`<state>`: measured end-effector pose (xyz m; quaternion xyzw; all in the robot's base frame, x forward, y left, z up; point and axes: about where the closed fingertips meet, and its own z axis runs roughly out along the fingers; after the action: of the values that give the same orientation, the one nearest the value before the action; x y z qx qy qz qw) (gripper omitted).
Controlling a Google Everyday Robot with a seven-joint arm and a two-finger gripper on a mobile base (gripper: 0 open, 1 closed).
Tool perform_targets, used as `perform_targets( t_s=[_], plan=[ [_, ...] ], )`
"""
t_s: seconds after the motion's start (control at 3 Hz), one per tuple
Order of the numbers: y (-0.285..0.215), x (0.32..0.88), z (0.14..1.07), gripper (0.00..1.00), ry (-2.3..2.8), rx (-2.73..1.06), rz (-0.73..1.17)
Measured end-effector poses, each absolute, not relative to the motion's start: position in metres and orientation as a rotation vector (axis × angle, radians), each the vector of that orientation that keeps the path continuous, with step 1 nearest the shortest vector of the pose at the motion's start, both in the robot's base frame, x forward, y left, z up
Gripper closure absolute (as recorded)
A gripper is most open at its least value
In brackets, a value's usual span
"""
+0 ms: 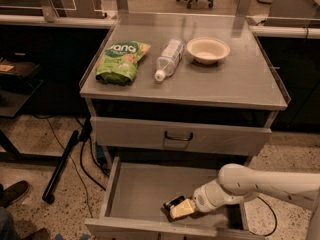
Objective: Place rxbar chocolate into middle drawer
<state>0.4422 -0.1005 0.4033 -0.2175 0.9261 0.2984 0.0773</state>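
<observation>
The middle drawer (140,194) stands pulled open at the bottom of the cabinet, showing its plain grey floor. My gripper (176,208) reaches in from the right and sits low over the drawer floor near the front wall. It is shut on the rxbar chocolate (172,202), a small dark bar that sticks out at the pale fingertips, just above or touching the floor. The white arm (250,184) crosses the drawer's right side.
On the cabinet top lie a green snack bag (121,61), a clear water bottle (169,59) and a white bowl (208,49). The upper drawer front with a black handle (178,136) is closed. Cables and a black pole (62,164) lie on the floor at left.
</observation>
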Motion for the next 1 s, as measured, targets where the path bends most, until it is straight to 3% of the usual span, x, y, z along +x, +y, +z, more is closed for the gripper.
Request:
perform_targets(
  t_s=[1.0],
  plan=[
    [-0.091, 0.464, 0.385, 1.0, 2.77, -0.63, 0.824]
  ],
)
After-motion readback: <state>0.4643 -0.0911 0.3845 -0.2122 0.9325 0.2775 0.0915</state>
